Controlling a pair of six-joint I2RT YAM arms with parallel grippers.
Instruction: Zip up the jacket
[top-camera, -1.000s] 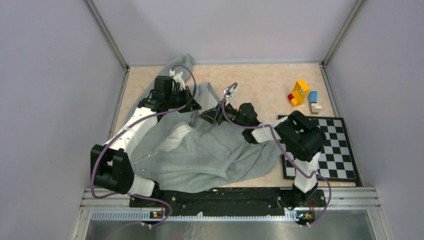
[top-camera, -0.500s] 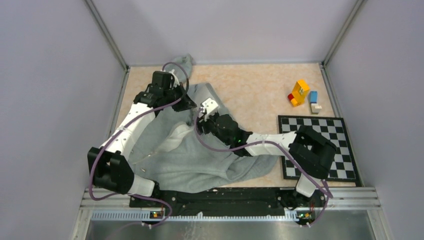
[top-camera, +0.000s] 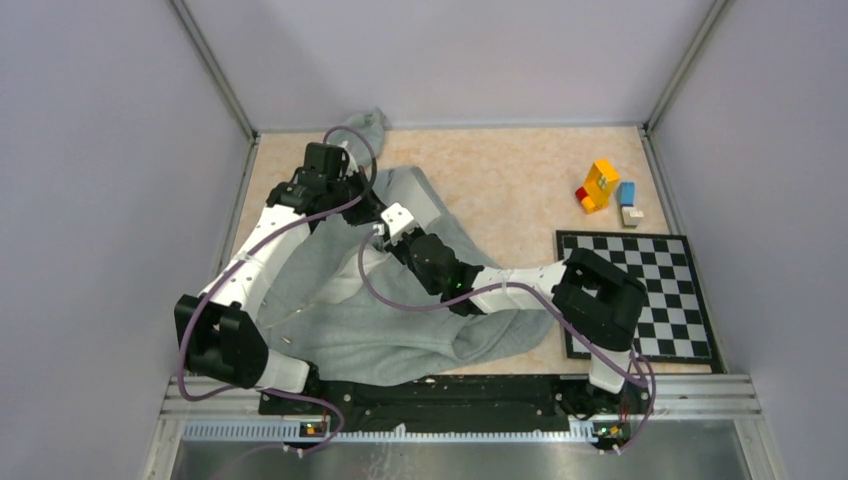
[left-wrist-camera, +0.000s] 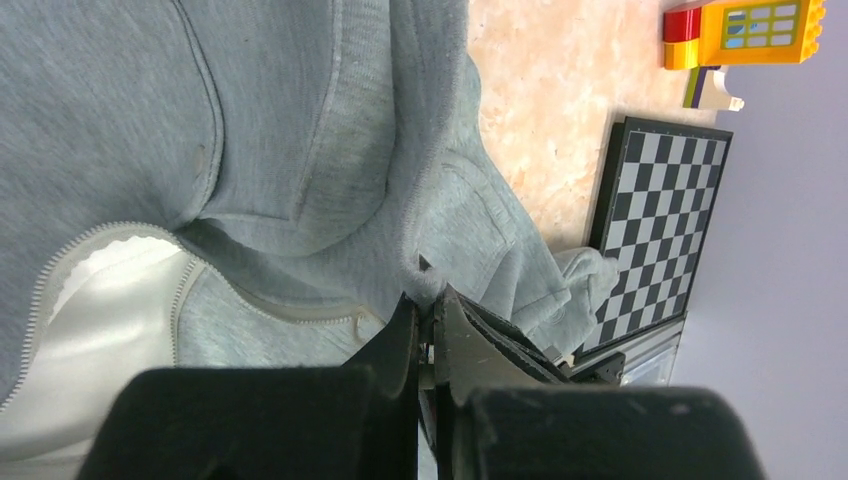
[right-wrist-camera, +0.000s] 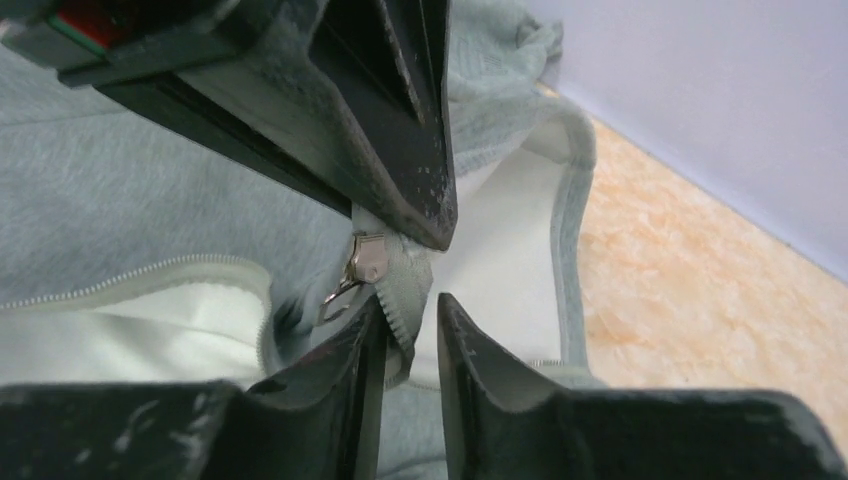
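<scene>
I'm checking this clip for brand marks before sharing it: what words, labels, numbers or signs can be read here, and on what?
No text can be read in any view.
jacket: no tag or logo shows.
zipper slider: too blurred to tell any stamp.
yellow toy block: only a window grid, no letters.
chessboard: plain squares, no visible coordinates.

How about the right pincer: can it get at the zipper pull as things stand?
Probably yes. The zipper pull lies bare just off the open right pincer. The left pincer clamps the jacket right above it but leaves the pull uncovered.
</scene>
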